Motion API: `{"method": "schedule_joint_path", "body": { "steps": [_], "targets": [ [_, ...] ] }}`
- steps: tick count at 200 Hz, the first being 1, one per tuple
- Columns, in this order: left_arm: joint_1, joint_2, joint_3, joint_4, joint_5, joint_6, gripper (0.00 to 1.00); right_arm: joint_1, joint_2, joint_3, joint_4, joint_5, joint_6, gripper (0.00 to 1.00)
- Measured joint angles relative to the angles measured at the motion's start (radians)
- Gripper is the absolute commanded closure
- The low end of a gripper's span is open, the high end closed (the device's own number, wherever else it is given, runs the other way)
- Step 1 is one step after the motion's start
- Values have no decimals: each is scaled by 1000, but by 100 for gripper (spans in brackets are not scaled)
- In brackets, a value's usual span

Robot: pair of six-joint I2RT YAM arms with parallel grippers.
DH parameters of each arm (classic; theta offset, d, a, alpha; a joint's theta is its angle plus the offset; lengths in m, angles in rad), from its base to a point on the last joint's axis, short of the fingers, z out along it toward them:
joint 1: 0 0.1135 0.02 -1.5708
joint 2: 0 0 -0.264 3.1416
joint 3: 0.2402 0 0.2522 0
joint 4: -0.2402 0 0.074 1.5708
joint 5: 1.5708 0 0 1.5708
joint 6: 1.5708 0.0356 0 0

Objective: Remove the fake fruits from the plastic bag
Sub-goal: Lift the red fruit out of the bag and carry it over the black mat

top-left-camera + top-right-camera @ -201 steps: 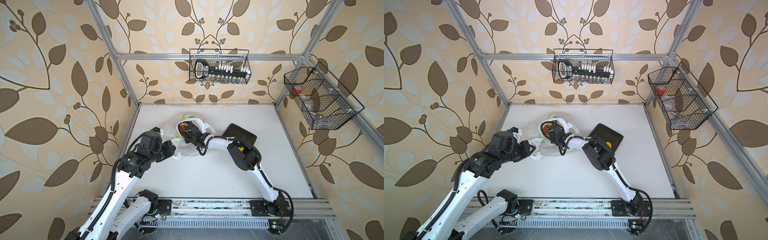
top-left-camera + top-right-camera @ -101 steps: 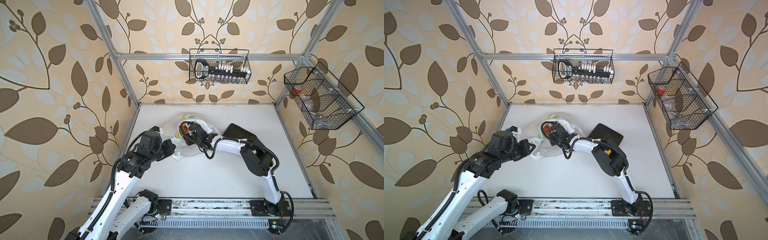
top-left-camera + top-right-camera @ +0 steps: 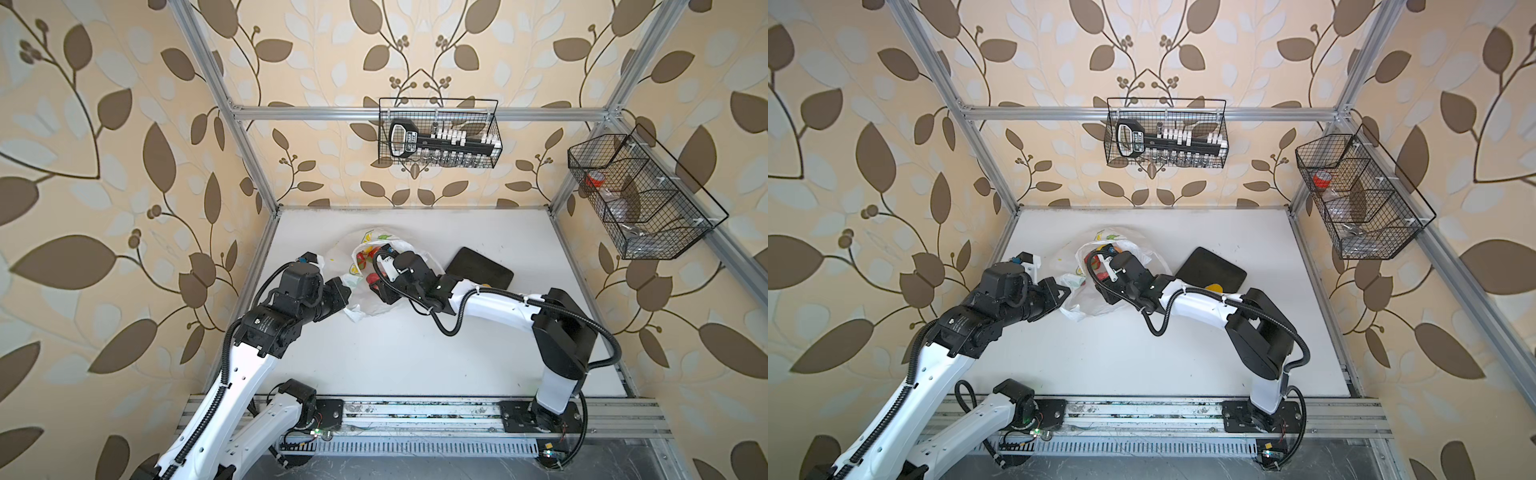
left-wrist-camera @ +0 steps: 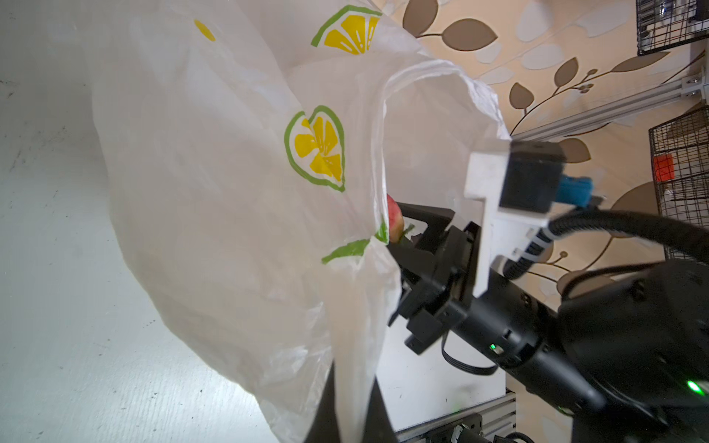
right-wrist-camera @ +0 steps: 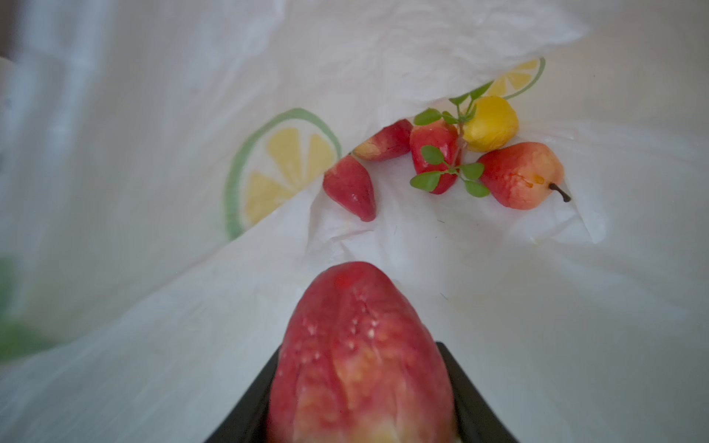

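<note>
The plastic bag (image 3: 370, 309) (image 3: 1088, 305), white with printed lemons, lies crumpled at the table's left middle. My left gripper (image 3: 347, 293) (image 3: 1065, 293) (image 4: 353, 406) is shut on a strip of the bag's rim. My right gripper (image 3: 374, 284) (image 3: 1096, 282) (image 5: 360, 383) is inside the bag's mouth, shut on a red strawberry (image 5: 356, 345) (image 4: 395, 222). Deeper in the bag (image 5: 172, 314) lie more fake fruits: strawberries (image 5: 351, 188) (image 5: 433, 153), a yellow lemon (image 5: 489, 122) and a reddish pear (image 5: 520, 174) with green leaf sprigs.
A dark rectangular tray (image 3: 480, 270) (image 3: 1208, 270) lies just right of the bag, behind my right forearm, with a yellow piece (image 3: 1214, 286) at its near edge. Wire baskets hang on the back wall (image 3: 438, 133) and right wall (image 3: 640, 199).
My right arm's elbow has swung out to the right and its wrist has drawn slightly right, still gripping the strawberry. The left arm and its hold on the bag have not moved.
</note>
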Motion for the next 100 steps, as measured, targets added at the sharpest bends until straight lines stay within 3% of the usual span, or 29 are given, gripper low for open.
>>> {"method": "schedule_joint_path", "body": {
  "steps": [49, 100],
  "targets": [
    [0, 0, -3, 16, -1, -6, 100, 48, -181, -99, -55, -34, -48, 63],
    [0, -3, -24, 21, -2, -19, 100, 76, -463, -323, -84, -80, -101, 61]
  ]
}}
